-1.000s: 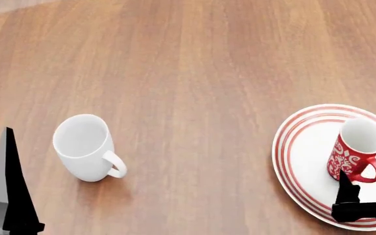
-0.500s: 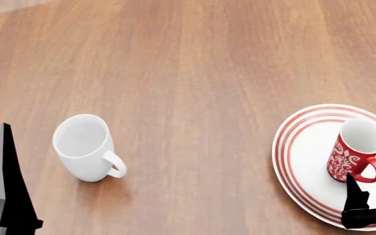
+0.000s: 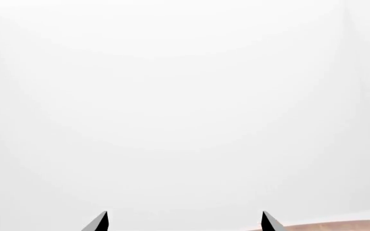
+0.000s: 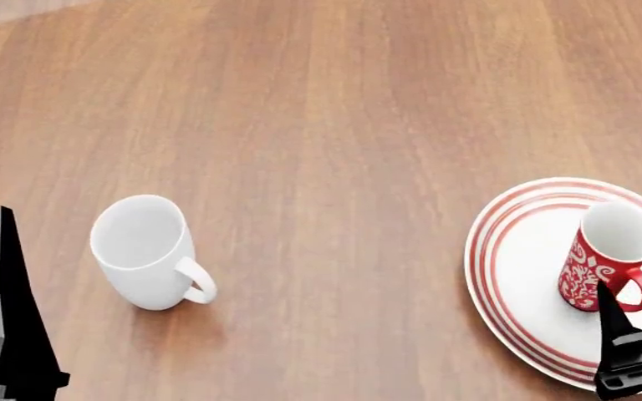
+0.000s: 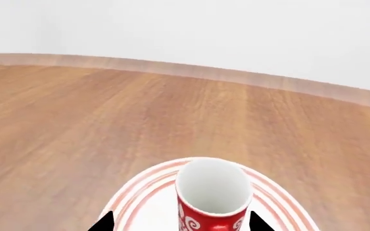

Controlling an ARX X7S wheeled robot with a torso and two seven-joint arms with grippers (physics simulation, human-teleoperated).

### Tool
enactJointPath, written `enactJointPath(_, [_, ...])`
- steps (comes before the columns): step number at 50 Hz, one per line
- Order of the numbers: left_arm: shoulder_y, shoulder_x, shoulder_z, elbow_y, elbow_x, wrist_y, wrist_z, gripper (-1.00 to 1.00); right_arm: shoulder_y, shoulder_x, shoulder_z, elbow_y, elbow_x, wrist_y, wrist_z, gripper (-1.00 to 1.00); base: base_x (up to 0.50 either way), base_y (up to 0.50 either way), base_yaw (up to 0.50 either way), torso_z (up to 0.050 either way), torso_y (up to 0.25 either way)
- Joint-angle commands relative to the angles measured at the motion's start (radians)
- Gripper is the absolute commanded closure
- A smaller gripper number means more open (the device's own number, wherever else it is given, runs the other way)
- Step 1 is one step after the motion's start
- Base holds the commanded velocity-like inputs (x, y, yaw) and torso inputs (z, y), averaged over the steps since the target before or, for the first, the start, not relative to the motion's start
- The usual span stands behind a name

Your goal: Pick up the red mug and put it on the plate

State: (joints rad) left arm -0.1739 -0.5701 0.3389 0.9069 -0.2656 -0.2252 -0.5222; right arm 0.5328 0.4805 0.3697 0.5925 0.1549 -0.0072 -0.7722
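Note:
The red mug (image 4: 602,259), red with a white swirl pattern and white inside, stands upright on the plate (image 4: 517,267), a white plate with red rings, at the right. It also shows in the right wrist view (image 5: 212,192), standing on the plate (image 5: 143,197). My right gripper (image 5: 179,221) is open; its fingertips (image 5: 104,221) stand wide on either side of the mug with a gap to it. In the head view only one right finger (image 4: 617,330) shows, just in front of the mug. My left gripper (image 3: 183,221) is open and empty, at the near left.
A plain white mug (image 4: 143,251) stands upright on the wooden table (image 4: 333,125) at the left, handle toward the near right. My left finger (image 4: 9,317) stands near it at the lower left. The left wrist view shows mostly a white wall, with my fingertips and a sliver of the table at the bottom.
My right gripper has shifted slightly right, still at the red mug. The mug stays on the plate. The left gripper has shifted slightly left.

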Motion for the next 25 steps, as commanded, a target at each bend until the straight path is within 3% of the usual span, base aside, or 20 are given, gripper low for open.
enactJointPath(1, [-0.008, -0.002, -0.003, 0.001, -0.007, -0.004, -0.002, -1.0, -0.114, -0.009, 0.045, -0.248, 0.064, 0.073, -0.023, -1.0, 0.0, 0.0, 0.0, 0.0, 0.0])
enactJointPath(25, [-0.017, -0.008, -0.003, 0.008, -0.014, -0.013, -0.008, -1.0, -0.283, -0.022, 0.126, -0.613, 0.173, 0.135, -0.037, -1.0, 0.0, 0.0, 0.0, 0.0, 0.0])
